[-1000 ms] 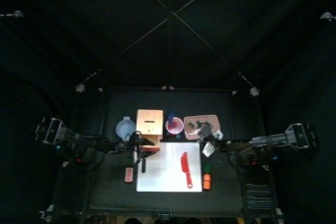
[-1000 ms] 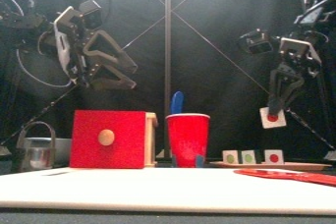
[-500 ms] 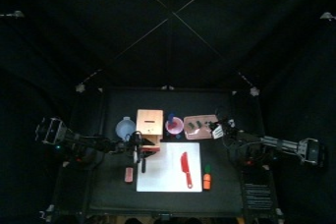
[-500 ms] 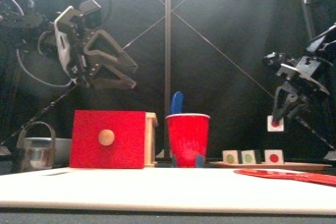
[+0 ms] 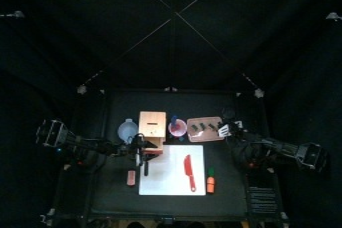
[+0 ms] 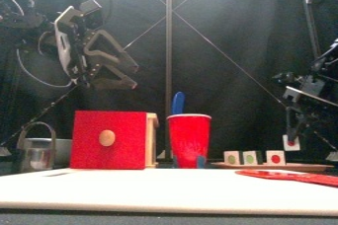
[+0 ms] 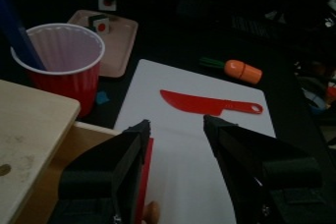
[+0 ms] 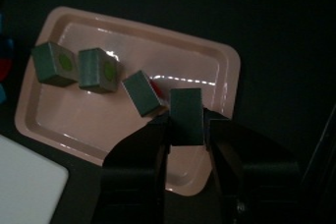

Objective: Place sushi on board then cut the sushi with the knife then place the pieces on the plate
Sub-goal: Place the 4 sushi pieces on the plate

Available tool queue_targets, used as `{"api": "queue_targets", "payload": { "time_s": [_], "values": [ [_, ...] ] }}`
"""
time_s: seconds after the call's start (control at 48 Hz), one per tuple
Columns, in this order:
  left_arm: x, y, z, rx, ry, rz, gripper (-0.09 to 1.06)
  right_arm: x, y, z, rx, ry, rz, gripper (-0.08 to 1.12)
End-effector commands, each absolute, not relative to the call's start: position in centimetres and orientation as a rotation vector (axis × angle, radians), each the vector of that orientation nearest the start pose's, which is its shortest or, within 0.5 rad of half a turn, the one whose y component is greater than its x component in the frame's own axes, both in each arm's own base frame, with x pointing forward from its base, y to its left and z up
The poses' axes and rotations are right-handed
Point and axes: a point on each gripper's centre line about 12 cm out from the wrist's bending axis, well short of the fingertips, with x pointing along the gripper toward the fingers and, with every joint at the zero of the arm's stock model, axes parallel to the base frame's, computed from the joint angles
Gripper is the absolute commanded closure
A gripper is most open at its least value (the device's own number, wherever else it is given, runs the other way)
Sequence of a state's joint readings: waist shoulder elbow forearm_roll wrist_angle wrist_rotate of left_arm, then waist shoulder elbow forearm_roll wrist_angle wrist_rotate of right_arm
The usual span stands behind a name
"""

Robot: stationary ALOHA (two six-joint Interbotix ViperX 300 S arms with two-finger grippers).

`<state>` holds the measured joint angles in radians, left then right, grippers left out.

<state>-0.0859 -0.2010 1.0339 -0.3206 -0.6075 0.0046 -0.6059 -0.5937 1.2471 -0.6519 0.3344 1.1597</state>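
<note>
Since the right fingers (image 8: 155,141) are clamped on a sushi piece (image 8: 187,102) just above the pink tray (image 8: 79,120), beside the three pieces (image 8: 94,68) lying there, we judge a straight descent sufficient. The left fingers (image 7: 125,159) hang open over the white board (image 7: 178,76), farther off.

A pale wooden box (image 6: 110,140) with a red drawer front stands at the front view's lower left of centre. A red cup (image 6: 189,137) stands just to its right, with a blue toy knife (image 6: 179,103) rising out of it. At the far lower left is a round metal pail (image 6: 38,153) with a wire handle. In the top view a blue-grey bowl (image 5: 127,130) lies just left of the box, and a small orange toy (image 5: 210,183) lies lower, right of centre, on the black table (image 5: 160,204).
</note>
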Motion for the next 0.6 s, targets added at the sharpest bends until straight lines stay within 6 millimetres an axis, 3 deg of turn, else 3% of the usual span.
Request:
{"api": "queue_targets", "payload": {
  "time_s": [0.021, 0.396, 0.604],
  "values": [
    [32.1, -0.6, 19.4, -0.228, 0.193, 0.120, 0.12, 14.4, -12.7, 13.2, 0.665, 0.703, -0.969, 0.44],
    [32.4, -1.2, 19.9, -0.227, 0.179, 0.101, 0.12, 14.8, -13.1, 12.9, 0.651, 0.713, -0.957, 0.42],
    [32.4, -1.3, 19.9, -0.227, 0.180, 0.099, 0.12, 15.4, -13.3, 12.6, 0.650, 0.729, -0.938, 0.31]
  ]
}}
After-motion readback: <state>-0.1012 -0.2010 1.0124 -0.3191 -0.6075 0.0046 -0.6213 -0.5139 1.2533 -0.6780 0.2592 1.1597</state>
